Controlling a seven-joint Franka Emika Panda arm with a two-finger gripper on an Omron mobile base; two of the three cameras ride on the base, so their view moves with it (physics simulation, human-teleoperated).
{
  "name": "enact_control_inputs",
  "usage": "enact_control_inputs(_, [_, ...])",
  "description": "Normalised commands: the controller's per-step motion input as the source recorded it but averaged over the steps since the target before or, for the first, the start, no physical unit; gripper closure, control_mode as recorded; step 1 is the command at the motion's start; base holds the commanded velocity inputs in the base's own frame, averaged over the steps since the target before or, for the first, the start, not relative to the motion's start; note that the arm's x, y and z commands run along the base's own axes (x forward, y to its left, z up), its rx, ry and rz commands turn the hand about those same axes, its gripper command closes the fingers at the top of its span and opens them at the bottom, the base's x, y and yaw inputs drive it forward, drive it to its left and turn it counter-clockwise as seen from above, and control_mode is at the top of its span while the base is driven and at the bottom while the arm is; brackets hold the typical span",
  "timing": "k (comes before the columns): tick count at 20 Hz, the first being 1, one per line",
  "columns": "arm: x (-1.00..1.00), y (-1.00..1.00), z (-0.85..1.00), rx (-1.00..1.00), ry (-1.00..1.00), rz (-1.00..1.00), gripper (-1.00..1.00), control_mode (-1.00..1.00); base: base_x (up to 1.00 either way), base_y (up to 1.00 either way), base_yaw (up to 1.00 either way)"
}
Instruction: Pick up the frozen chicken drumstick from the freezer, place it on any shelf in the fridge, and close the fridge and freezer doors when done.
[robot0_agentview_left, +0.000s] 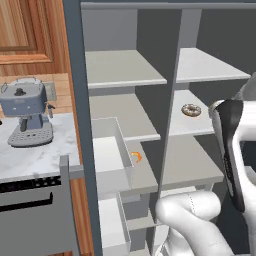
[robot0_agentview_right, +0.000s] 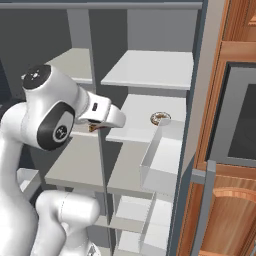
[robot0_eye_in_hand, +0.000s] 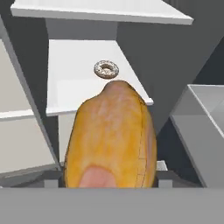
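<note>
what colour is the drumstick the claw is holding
Golden orange-brown, with a pinkish patch at the near end; the drumstick shows best in the hand view.

The drumstick (robot0_eye_in_hand: 111, 138) is golden-orange with a pinkish patch at its near end. The doughnut (robot0_eye_in_hand: 106, 69) is brown with pale icing, on a white shelf (robot0_eye_in_hand: 70, 94). A tiny orange curl (robot0_agentview_left: 136, 157) lies on a grey shelf (robot0_agentview_left: 150, 172). The coffee machine (robot0_agentview_left: 26, 114) is blue-grey on a white marbled surface (robot0_agentview_left: 30, 157).

A grey espresso machine (robot0_agentview_left: 27, 111) stands on a white marble counter (robot0_agentview_left: 35, 160), backed by wooden cabinets (robot0_agentview_left: 30, 30). A pale-iced doughnut (robot0_agentview_left: 191, 110) lies flat, alone. A small orange curled piece (robot0_agentview_left: 136, 157) lies beside a translucent bin (robot0_agentview_left: 112, 160).
</note>
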Motion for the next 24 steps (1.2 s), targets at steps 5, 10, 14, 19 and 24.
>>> enact_control_inputs(5, [0.81,-0.62,0.41,0.02,-0.11,-0.39,1.0,-1.0,0.0,0.0,0.0])
enact_control_inputs(10, [0.82,-0.41,0.5,0.14,-0.13,-0.13,1.0,-1.0,0.0,0.0,0.0])
enact_control_inputs(14, [0.93,-0.17,0.29,0.13,-0.03,0.01,1.0,-1.0,0.0,0.0,0.0])
enact_control_inputs(19, [0.71,-0.27,0.13,0.05,0.05,0.09,1.0,-1.0,0.0,0.0,0.0])
enact_control_inputs(24, [0.64,-0.27,-0.05,0.0,0.0,0.12,1.0,-1.0,0.0,0.0,0.0])
